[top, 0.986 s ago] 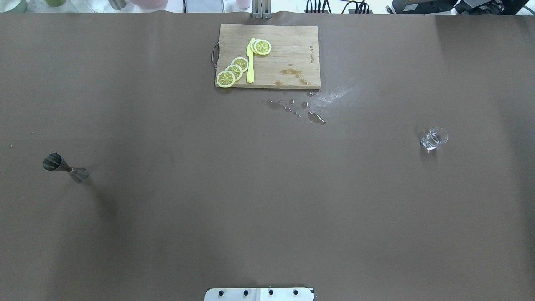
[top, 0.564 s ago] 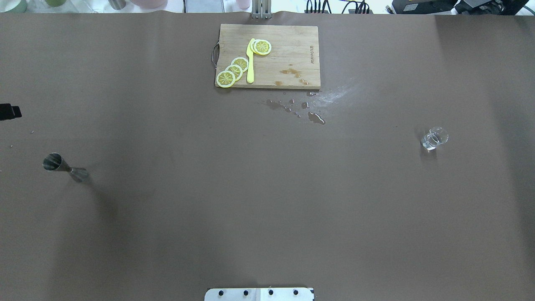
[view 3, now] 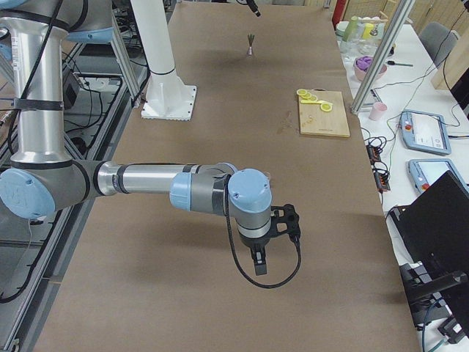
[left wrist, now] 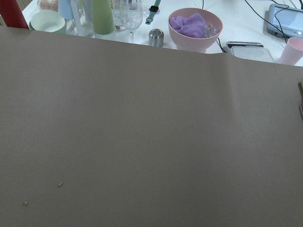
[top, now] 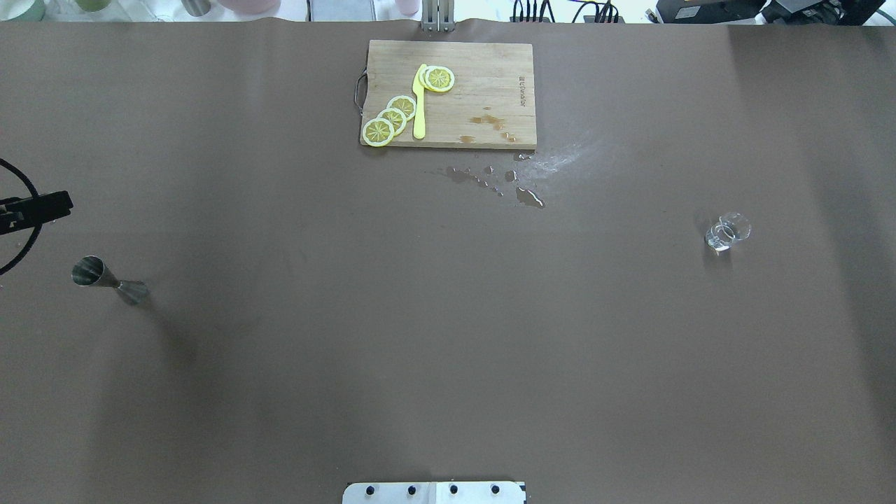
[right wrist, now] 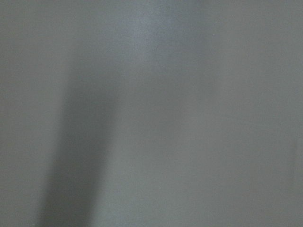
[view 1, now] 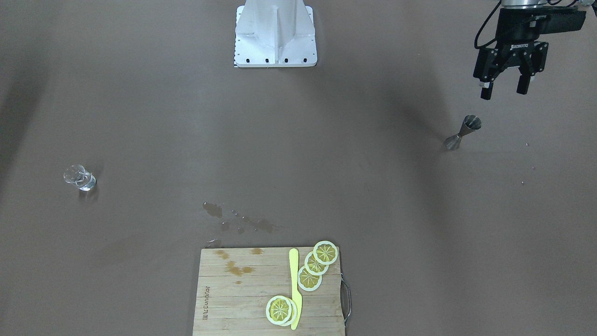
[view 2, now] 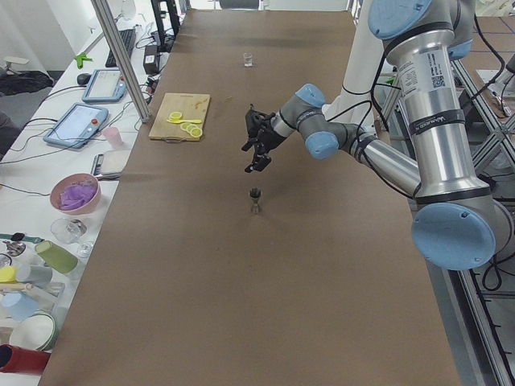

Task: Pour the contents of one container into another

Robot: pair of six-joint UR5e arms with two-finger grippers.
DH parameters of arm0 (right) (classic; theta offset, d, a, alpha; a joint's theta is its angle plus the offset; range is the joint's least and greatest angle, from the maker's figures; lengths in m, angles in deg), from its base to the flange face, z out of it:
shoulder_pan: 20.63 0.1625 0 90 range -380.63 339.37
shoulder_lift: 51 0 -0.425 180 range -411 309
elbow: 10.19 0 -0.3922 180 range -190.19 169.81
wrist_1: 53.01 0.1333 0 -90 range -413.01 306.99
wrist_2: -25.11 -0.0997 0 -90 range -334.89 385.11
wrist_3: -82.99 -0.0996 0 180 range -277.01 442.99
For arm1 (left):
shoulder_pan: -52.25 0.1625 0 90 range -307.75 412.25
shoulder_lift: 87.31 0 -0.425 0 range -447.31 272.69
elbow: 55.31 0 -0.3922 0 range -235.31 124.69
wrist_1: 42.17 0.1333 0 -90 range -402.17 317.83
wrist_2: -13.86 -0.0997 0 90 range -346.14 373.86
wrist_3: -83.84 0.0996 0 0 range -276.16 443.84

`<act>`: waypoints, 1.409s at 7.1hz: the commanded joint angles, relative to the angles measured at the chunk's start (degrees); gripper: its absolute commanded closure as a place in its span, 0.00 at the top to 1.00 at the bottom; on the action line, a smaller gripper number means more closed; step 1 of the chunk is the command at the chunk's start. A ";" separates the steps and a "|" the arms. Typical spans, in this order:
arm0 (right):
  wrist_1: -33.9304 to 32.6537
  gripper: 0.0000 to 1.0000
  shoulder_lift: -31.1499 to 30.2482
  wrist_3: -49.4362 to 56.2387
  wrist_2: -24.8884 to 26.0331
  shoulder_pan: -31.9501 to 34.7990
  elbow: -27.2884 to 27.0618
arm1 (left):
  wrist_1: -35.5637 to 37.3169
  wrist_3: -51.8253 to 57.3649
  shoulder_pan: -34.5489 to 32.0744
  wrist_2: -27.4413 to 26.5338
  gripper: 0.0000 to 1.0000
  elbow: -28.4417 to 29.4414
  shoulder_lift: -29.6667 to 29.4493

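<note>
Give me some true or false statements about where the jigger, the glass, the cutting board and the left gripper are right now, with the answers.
1. The left gripper is open and holds nothing. True.
2. The jigger lies on its side. False: it stands upright on the table.
3. The yellow knife lies on the cutting board. True.
4. The glass stands on the cutting board. False: it stands on the table, well apart from the board, on the robot's right.
</note>
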 commanded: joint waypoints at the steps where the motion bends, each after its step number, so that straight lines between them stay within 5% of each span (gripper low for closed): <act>1: 1.08 0.99 0.32 -3.37 -0.34 -1.95 -0.53 | 0.15 -7.86 10.89 -14.54 0.97 0.16 2.18; 6: 19.93 0.99 0.24 -6.55 -0.61 -13.80 -0.62 | 0.51 -23.60 27.43 -39.69 0.97 7.25 6.23; 10: 35.16 0.99 -0.20 -0.60 -0.61 -21.63 3.14 | 0.07 -31.69 31.94 -50.52 0.97 14.99 6.23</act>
